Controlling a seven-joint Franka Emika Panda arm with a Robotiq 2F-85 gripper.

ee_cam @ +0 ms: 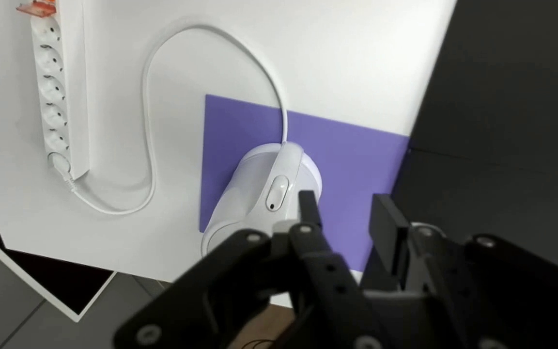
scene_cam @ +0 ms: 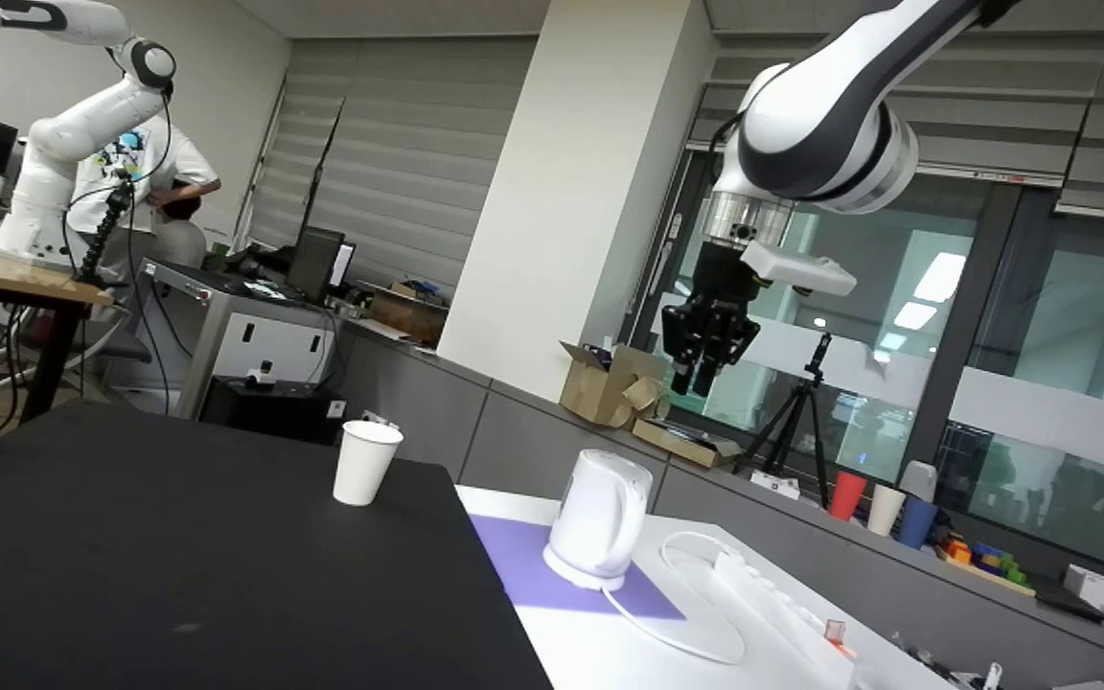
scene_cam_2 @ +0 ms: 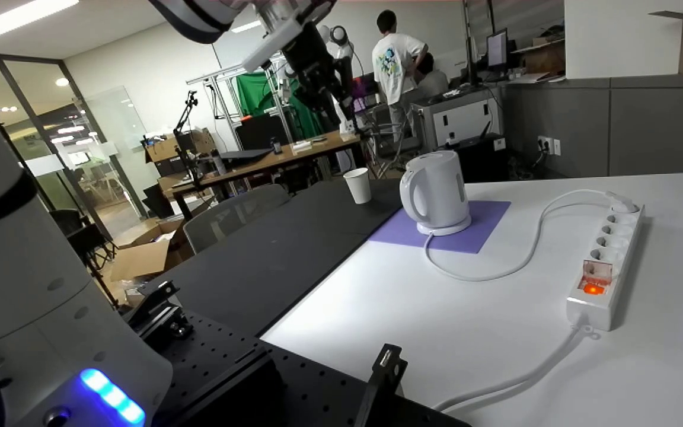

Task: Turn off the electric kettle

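The white electric kettle (scene_cam: 600,517) stands upright on a purple mat (scene_cam: 516,565); it also shows in an exterior view (scene_cam_2: 438,187). In the wrist view the kettle (ee_cam: 242,194) is seen from above, with an oval switch (ee_cam: 277,193) on top of its handle. My fingers hide part of the lid and body. My gripper (ee_cam: 343,198) is open and empty, its two finger pads apart with the mat seen between them. In both exterior views the gripper (scene_cam: 693,379) hangs well above the kettle, touching nothing; it also shows here (scene_cam_2: 347,112).
A white power strip (scene_cam_2: 611,255) with a lit orange switch (scene_cam_2: 593,289) lies on the white table (scene_cam_2: 377,308). The kettle's white cord (scene_cam_2: 531,255) loops to it. A white paper cup (scene_cam: 365,463) stands on the black surface (scene_cam: 226,546) beside the kettle.
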